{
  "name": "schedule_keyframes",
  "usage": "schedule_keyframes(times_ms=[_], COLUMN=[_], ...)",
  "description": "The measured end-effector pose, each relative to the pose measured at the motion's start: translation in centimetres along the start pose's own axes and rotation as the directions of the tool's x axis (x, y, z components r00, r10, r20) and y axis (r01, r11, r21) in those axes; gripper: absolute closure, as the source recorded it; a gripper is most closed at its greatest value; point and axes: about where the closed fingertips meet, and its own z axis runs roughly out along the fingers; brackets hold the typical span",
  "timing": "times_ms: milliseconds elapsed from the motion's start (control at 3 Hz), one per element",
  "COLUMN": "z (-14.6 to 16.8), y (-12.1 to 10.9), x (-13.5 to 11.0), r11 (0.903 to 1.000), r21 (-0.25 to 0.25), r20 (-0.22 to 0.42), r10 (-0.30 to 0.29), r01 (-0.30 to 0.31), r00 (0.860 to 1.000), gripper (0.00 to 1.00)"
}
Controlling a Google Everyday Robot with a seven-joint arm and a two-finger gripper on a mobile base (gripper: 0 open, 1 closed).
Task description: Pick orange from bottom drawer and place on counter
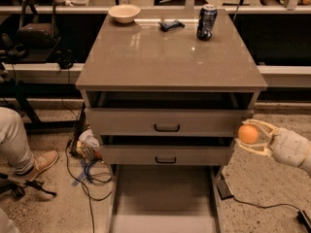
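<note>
The orange (pixel 249 134) is held between the two cream fingers of my gripper (pixel 250 135), to the right of the cabinet at the height of the upper drawers. The gripper is shut on it, and the arm comes in from the right edge. The bottom drawer (pixel 165 198) is pulled out far below the cabinet, and its tray looks empty. The counter (pixel 165 57) is the glossy grey-brown top above the drawers, above and to the left of the gripper.
On the counter's far edge stand a cream bowl (pixel 124 12), a dark small packet (pixel 172 24) and a soda can (pixel 206 22). Two upper drawers with black handles (pixel 166 127) are slightly open. A person's leg and shoe (pixel 29 159) and cables (pixel 90 171) lie at the left on the floor.
</note>
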Motion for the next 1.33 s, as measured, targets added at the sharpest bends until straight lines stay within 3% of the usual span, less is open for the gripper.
schedule_keyframes(times_ms=[333, 667, 1333], z=[0.0, -0.5, -1.1], y=[0.0, -2.5, -10.7], x=[0.0, -1.4, -6.1], r11=[1.0, 0.9998, 0.9997], r21=[0.0, 0.014, 0.0], r20=[0.0, 0.03, 0.085], r10=[0.0, 0.016, 0.024], r01=[0.0, -0.016, -0.024], r00=[1.0, 0.999, 0.996], gripper=[1.0, 1.0, 1.0])
